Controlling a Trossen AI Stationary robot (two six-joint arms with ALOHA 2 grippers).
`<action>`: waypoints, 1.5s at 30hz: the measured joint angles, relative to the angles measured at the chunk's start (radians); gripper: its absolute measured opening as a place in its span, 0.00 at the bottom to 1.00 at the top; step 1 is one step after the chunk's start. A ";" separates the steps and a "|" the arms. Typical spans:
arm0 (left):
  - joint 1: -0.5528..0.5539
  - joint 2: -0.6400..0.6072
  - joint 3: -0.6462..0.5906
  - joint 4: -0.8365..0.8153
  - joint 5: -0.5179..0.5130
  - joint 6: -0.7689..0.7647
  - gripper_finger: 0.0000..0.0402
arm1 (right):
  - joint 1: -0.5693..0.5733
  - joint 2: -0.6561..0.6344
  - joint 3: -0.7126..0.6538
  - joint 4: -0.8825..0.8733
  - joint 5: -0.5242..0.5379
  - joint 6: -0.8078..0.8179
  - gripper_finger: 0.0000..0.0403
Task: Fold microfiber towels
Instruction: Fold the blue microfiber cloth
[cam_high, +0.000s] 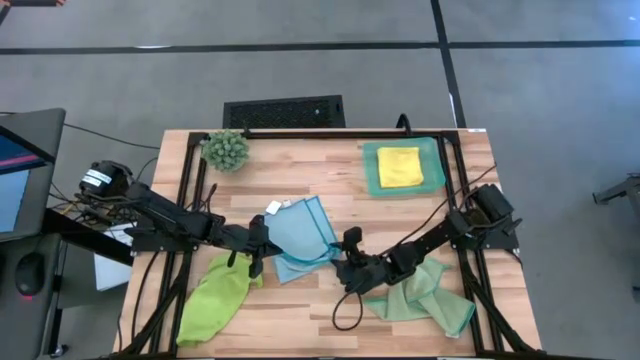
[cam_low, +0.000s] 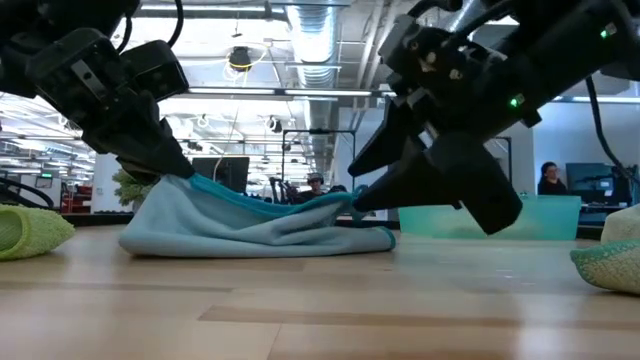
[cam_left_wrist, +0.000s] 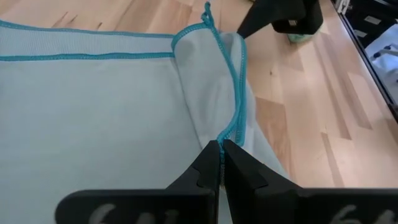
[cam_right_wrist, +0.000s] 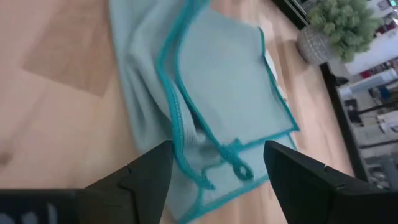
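- The blue towel (cam_high: 302, 236) lies mid-table, partly folded, its teal-stitched edges doubled over near the centre and the layers not lined up.
- The left gripper (cam_left_wrist: 221, 163) is pinched shut on the blue towel's hem, holding one side just off the wood.
- The right gripper (cam_right_wrist: 217, 163) stands with fingers spread wide, empty, just over the opposite corner with its little loop.
- Risk: with only one side held, a pull from the left arm could drag the whole cloth across the table and undo the fold.
- Risk: the loose layers under the right gripper are bunched; closing there may catch one layer only, or several, and give a crooked fold.
- Risk: the two arms are close together over the cloth and could bump if either swings inward.
- The lime towel (cam_high: 215, 296) lies crumpled at the near left, the sage towel (cam_high: 425, 297) at the near right under the right arm; both look unfolded.
- The tray (cam_high: 433, 180), at the far right, holds the yellow towel (cam_high: 399, 166), folded flat.
- A plant (cam_high: 226, 149) sits at the far left edge.
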 joint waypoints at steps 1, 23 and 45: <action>0.000 0.000 0.000 0.001 0.000 0.001 0.00 | 0.000 0.001 0.000 -0.002 -0.002 0.000 0.68; 0.000 0.000 0.000 0.026 0.053 -0.005 0.00 | -0.066 -0.002 -0.001 0.046 -0.111 -0.101 0.68; 0.000 0.000 0.000 0.030 0.106 0.011 0.00 | -0.134 0.016 0.000 0.060 -0.283 -0.051 0.67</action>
